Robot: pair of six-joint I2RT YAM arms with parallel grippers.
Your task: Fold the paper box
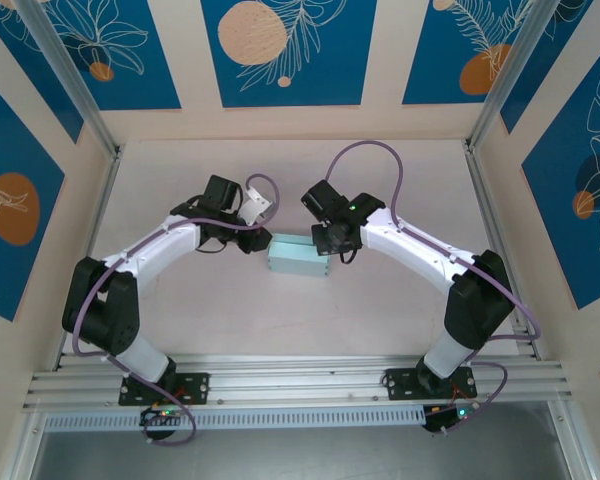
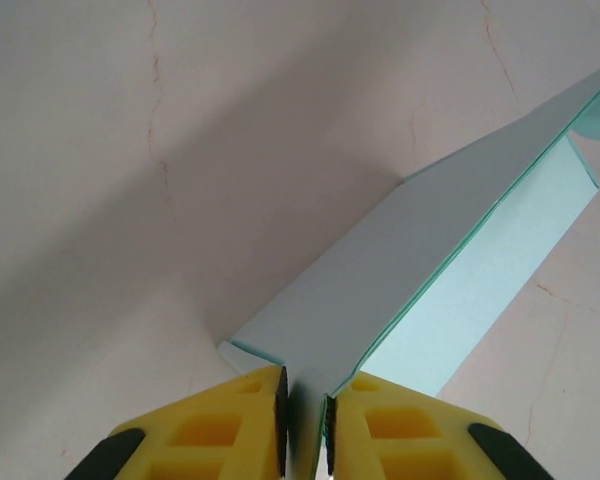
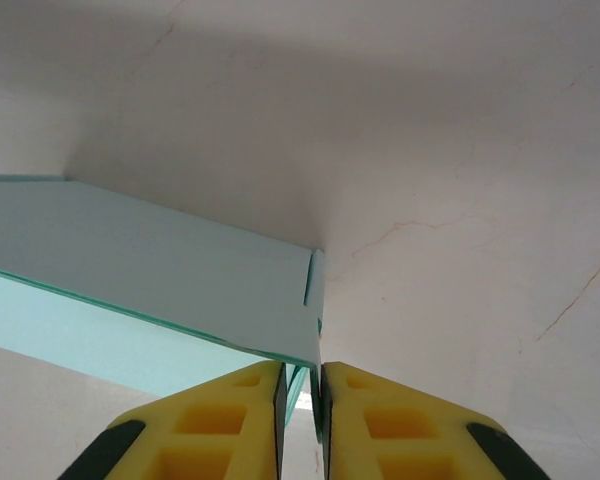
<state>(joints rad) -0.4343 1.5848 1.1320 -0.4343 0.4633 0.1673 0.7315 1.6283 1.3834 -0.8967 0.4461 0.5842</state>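
The paper box (image 1: pixel 298 258) is a pale light-blue rectangular box lying on the table between the two arms. My left gripper (image 1: pixel 263 243) is at its left end. In the left wrist view the yellow fingers (image 2: pixel 220 420) stand a narrow gap apart, with the box's (image 2: pixel 400 270) end edge in that gap (image 2: pixel 305 400). My right gripper (image 1: pixel 325 250) is at the right end. There the box's (image 3: pixel 160 260) end flap lies against the right pad, and a sliver of space shows beside the left pad (image 3: pixel 302 385).
The pale marbled tabletop (image 1: pixel 380 310) runs out on all sides of the box. Aluminium rails (image 1: pixel 300 385) line the near edge, and upright frame posts (image 1: pixel 75 90) stand at the back corners. Purple cables loop over both arms.
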